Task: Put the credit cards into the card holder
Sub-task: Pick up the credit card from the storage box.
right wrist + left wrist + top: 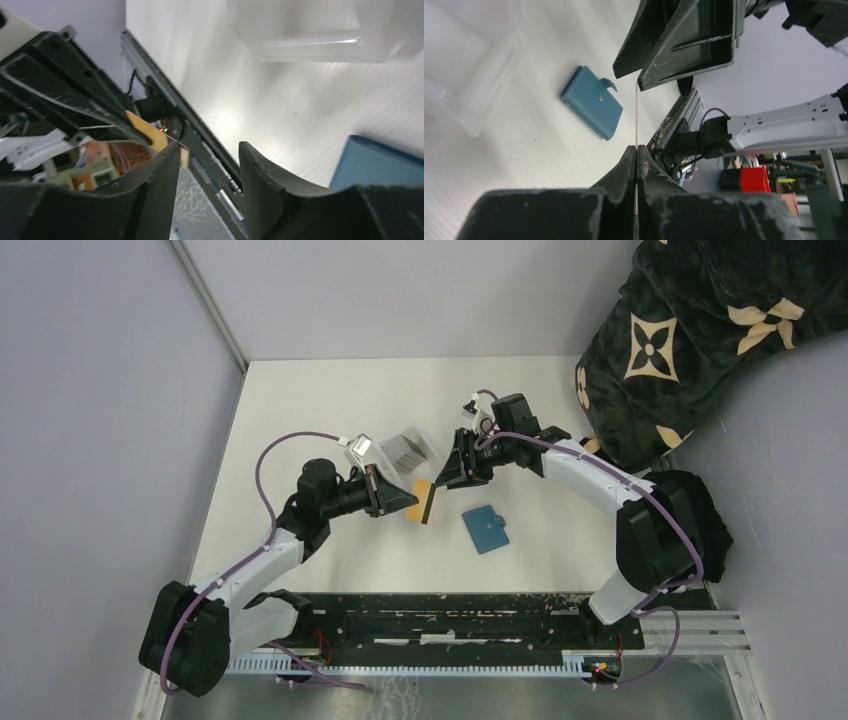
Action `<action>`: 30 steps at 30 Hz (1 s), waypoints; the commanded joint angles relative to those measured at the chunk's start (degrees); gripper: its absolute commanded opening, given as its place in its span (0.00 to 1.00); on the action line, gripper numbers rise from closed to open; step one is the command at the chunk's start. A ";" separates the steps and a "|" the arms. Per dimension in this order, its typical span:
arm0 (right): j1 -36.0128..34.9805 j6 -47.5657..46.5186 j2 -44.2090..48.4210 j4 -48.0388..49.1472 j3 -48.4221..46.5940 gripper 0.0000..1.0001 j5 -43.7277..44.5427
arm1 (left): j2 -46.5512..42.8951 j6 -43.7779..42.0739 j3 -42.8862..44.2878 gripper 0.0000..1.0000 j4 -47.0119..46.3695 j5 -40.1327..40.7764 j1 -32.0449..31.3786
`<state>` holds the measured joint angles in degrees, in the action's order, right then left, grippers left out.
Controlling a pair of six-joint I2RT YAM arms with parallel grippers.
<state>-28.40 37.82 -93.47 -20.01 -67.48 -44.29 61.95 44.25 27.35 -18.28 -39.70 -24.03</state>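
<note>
A gold-yellow credit card [423, 501] hangs above the table between the two arms. My left gripper [408, 503] is shut on its left end, and in the left wrist view the card [637, 115] runs edge-on out of the closed fingertips of that gripper [636, 148]. My right gripper [452, 478] is open at the card's far end, and its wrist view shows the card [147, 132] lying against the left finger of that gripper [210, 150]. The teal card holder [486, 528] lies closed and flat on the table just right of the card, with its snap tab [610, 85] showing.
A clear plastic tray [410, 450] with greyish cards stands behind the grippers. A dark patterned cloth [690, 330] covers the far right corner. The black rail [440, 605] with the arm bases runs along the near edge. Grey walls close the left and back.
</note>
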 commanded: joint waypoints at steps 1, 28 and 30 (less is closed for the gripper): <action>-0.23 -6.13 7.12 -1.53 -3.10 0.54 12.23 | -4.29 5.18 0.30 0.03 -2.49 7.63 -0.09; -1.82 -11.07 16.00 4.65 -4.32 0.77 36.03 | -5.44 16.00 2.45 0.03 -5.15 23.00 -0.46; -1.85 -7.13 15.94 7.17 -2.00 0.77 31.07 | -5.02 16.86 2.27 0.03 -6.28 22.60 -0.46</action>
<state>-30.11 24.14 -77.71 -16.34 -71.75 -2.66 56.55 57.12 27.59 -18.63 -17.37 -24.25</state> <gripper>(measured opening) 0.773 0.043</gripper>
